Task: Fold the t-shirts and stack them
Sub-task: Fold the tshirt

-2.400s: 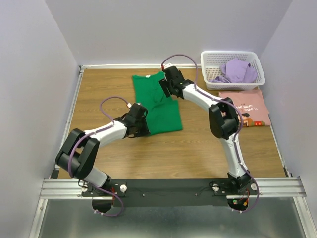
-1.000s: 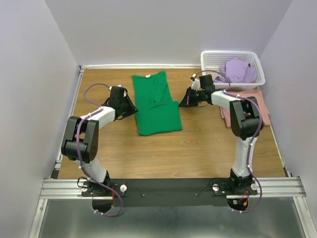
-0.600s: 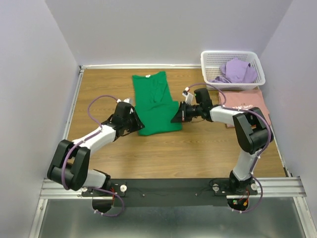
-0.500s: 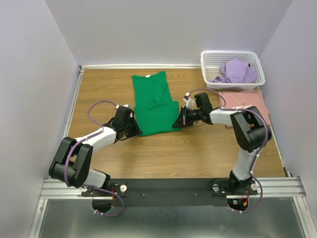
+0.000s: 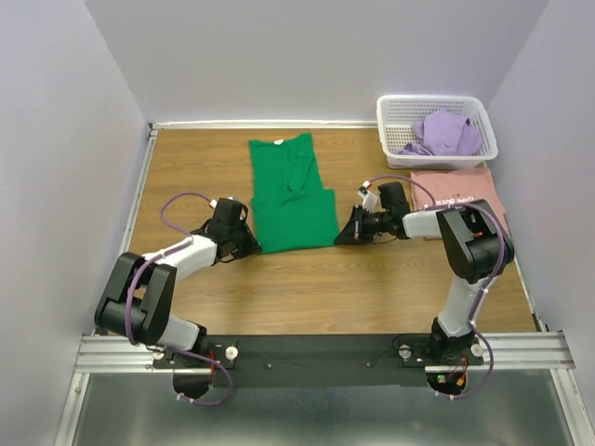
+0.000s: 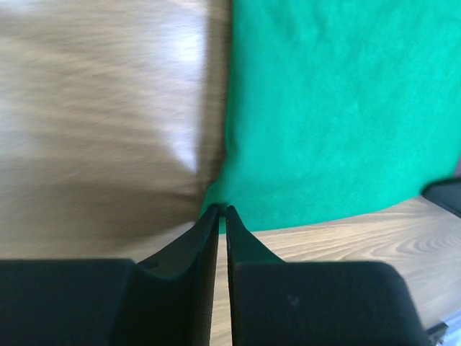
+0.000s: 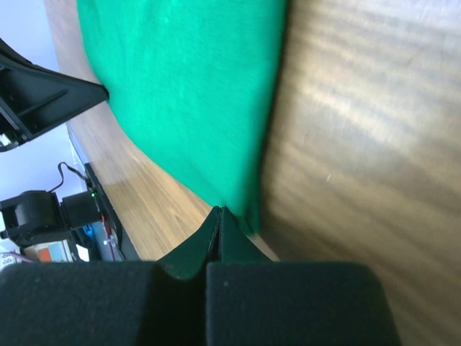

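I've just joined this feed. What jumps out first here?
The green shirt lies partly folded mid-table, with the left gripper pinching its near-left corner and the right gripper shut at its near-right one. Far right, a purple shirt sits in the basket, with a pink shirt flat in front of it.

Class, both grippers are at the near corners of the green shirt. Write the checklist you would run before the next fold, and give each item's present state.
1. Left gripper at the green shirt's near left corner: ok.
2. Right gripper at its near right corner: ok.
3. Right jaws shut: ok. Cloth pinched between them: cannot tell.
4. Left jaws closed on cloth: cannot tell, a thin slit shows.
5. Nothing lying on the green shirt: ok.
6. Pink shirt and basket apart from it: ok.
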`<state>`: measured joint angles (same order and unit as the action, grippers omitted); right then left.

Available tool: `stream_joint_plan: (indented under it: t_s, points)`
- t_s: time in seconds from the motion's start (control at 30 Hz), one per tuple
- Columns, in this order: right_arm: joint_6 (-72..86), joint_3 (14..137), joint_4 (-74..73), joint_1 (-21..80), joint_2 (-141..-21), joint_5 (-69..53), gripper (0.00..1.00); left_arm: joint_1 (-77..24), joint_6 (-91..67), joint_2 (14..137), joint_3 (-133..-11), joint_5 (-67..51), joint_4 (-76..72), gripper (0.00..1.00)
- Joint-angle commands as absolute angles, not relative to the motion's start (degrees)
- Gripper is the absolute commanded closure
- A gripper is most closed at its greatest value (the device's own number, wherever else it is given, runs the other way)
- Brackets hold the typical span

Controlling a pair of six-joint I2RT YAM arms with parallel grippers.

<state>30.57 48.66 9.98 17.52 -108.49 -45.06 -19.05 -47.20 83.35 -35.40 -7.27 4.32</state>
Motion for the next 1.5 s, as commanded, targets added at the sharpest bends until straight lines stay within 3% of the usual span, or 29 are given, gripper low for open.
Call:
stream_joint_plan:
  t_s: [0.0,0.1,0.13,0.2,0.23,0.3,0.43,0.8,1.17,1.47]
  points:
    - [29.9,46.7,7.7,17.1,-104.5,-44.7,0.99,-18.1,-46.1,79.0,-34.6,-1.0,13.5,0.81]
    - [30.1,46.8,5.8,17.1,-100.6,-43.8,0.93,-18.4,-45.9,76.1,-35.1,-0.5,15.8,0.73]
    - [30.1,47.0,4.9,17.2,-99.6,-42.9,0.91,-18.5,-46.1,73.9,-35.2,-0.4,16.8,0.63]
    - [29.1,48.0,0.6,17.7,-96.9,-38.4,0.87,-19.0,-46.3,71.7,-35.4,-0.4,17.7,0.54]
    - [28.6,49.5,-1.6,18.7,-96.1,-36.4,0.82,-19.2,-46.5,70.0,-35.7,-0.4,18.3,0.43]
    - [26.6,51.4,-7.1,21.3,-95.2,-30.8,0.71,-19.7,-46.8,68.5,-36.5,2.2,19.8,0.31]
    - [21.6,59.6,-15.8,27.5,-96.2,-20.5,0.59,-19.8,-46.7,66.4,-37.9,4.6,21.7,0.18]
    - [16.2,69.5,-22.4,36.7,-102.3,-2.1,0.47,-21.6,-53.2,70.2,-38.8,4.9,23.9,0.18]
    - [14.1,69.2,-23.6,39.1,-102.9,1.4,0.45,-23.9,-77.2,64.9,-35.2,7.7,27.1,0.22]
    - [14.3,64.1,-23.4,39.1,-99.1,4.3,0.4,-28.8,-93.2,70.5,-38.3,11.2,27.2,0.21]
